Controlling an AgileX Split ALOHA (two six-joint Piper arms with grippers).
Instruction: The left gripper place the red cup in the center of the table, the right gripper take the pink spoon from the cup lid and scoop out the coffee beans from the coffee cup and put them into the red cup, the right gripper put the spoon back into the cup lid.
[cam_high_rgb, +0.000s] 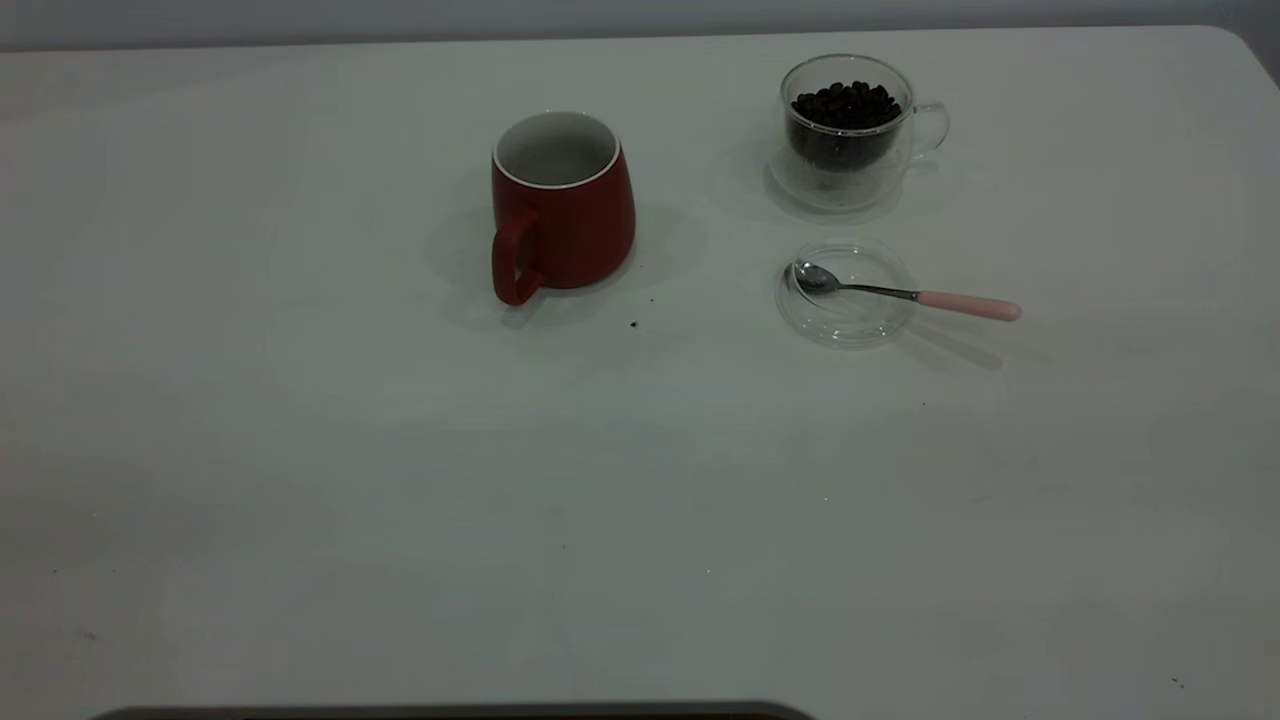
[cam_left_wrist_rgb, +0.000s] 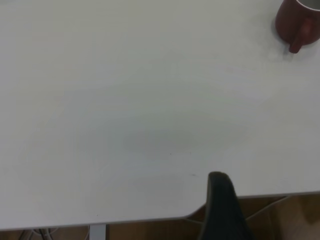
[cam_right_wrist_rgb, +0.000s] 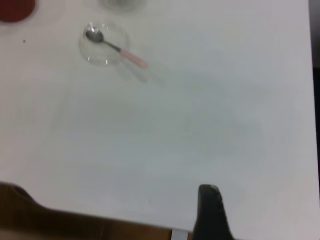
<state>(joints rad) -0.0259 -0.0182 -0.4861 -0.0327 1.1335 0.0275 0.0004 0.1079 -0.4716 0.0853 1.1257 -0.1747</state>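
Right of red cup (cam_high_rgb: 563, 205), pink spoon (cam_high_rgb: 905, 293): bowl in cup lid (cam_high_rgb: 846, 293), handle pointing away toward right arm's side. Coffee cup (cam_high_rgb: 848, 130) just behind. Right gripper (cam_right_wrist_rgb: 210, 212) nearer, probably parked at table (cam_high_rgb: 400, 500) edge; left gripper (cam_left_wrist_rgb: 222, 207) likewise. Jaw state: cannot tell.

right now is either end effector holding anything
Nothing is held: the pink-handled metal spoon lies untouched on the clear glass lid, away from both end effectors.

A dark red matte ceramic mug (cam_left_wrist_rgb: 299, 22) stands on the plain white tabletop (cam_left_wrist_rgb: 140, 115), handle facing the black gripper finger (cam_left_wrist_rgb: 222, 205).
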